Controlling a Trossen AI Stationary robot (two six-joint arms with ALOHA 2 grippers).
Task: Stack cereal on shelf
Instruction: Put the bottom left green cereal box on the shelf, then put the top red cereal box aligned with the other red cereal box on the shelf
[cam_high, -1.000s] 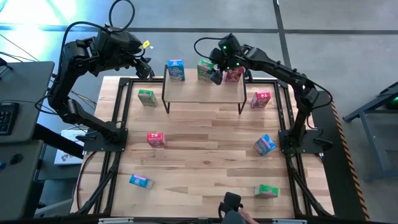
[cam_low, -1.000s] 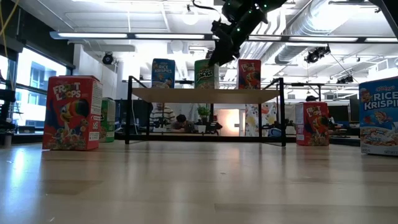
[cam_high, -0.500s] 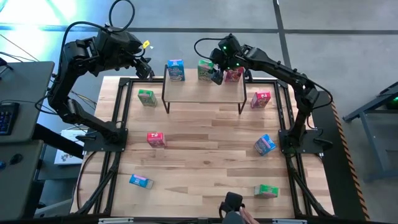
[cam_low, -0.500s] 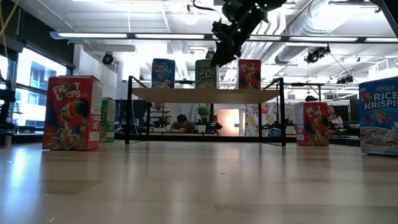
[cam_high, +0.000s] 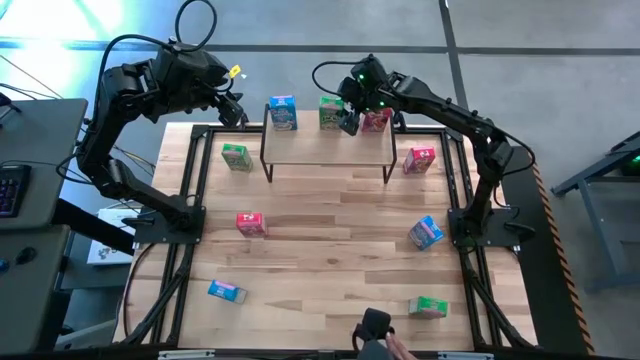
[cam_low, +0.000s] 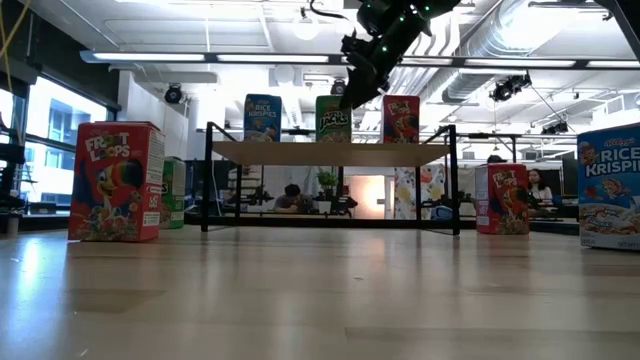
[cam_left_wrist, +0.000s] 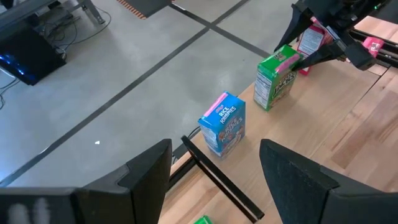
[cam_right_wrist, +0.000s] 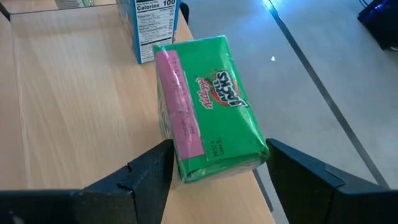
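Nudged slightly upright since a second ago, the green box (cam_high: 330, 111) stands on the shelf (cam_high: 325, 148) at its back edge, between the blue box (cam_high: 283, 113) and red box (cam_high: 377, 120). Right gripper (cam_high: 348, 122) has it between its fingers, jaws part open. Best to back away straight without clipping it. Left gripper (cam_high: 236, 115) waits open and empty off the shelf's left end.

High view: slanting down over the whole table (cam_high: 330, 230), far off.
Low view: tabletop height, level across it.
Wrist views: close, past each arm's fingers.
Shared: the shelf (cam_high: 326, 148) (cam_low: 330, 152) and green box (cam_left_wrist: 273, 84) (cam_right_wrist: 208, 106).
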